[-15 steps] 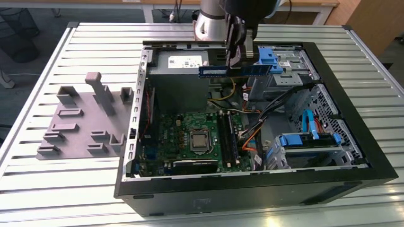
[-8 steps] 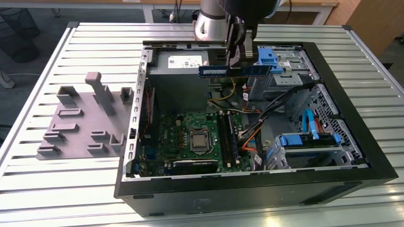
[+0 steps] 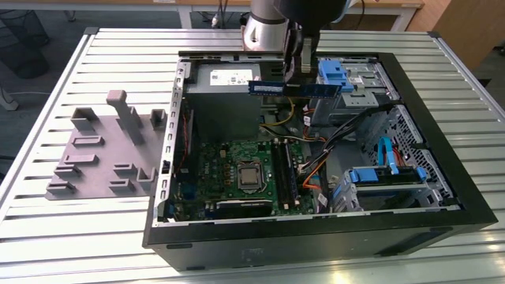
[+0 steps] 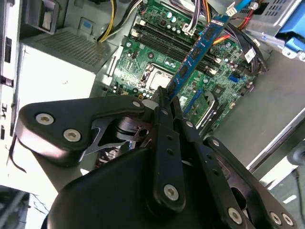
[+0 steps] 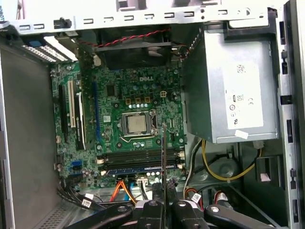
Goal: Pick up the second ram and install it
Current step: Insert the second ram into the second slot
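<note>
- The second ram (image 3: 268, 88) is in the air. The end effector (image 3: 298, 81) is clamped on it roughly mid-length and holds it level over the open black computer case (image 3: 316, 236), at the end where the grey power supply (image 3: 225, 97) sits.
- In the second wrist view the black fingers (image 4: 162, 109) pinch the strip's flat faces, and the free length juts out over the green motherboard (image 4: 143, 62).
- My read on handling: it looks light, thin and stiff, but fragile. It's a blue circuit strip with dark chips and a pale label, and it won't like bending or twisting. The flat faces look like the safe hold, keeping off the contact edge.
- In the first wrist view, long black slots (image 5: 138, 155) run in rows beside the square metal processor (image 5: 136, 124). One slot seems to carry a blue strip already.
- Outside the case, a grey plastic holder block (image 3: 103, 154) with chunky upright posts sits on the ribbed metal counter (image 3: 79, 236).
</note>
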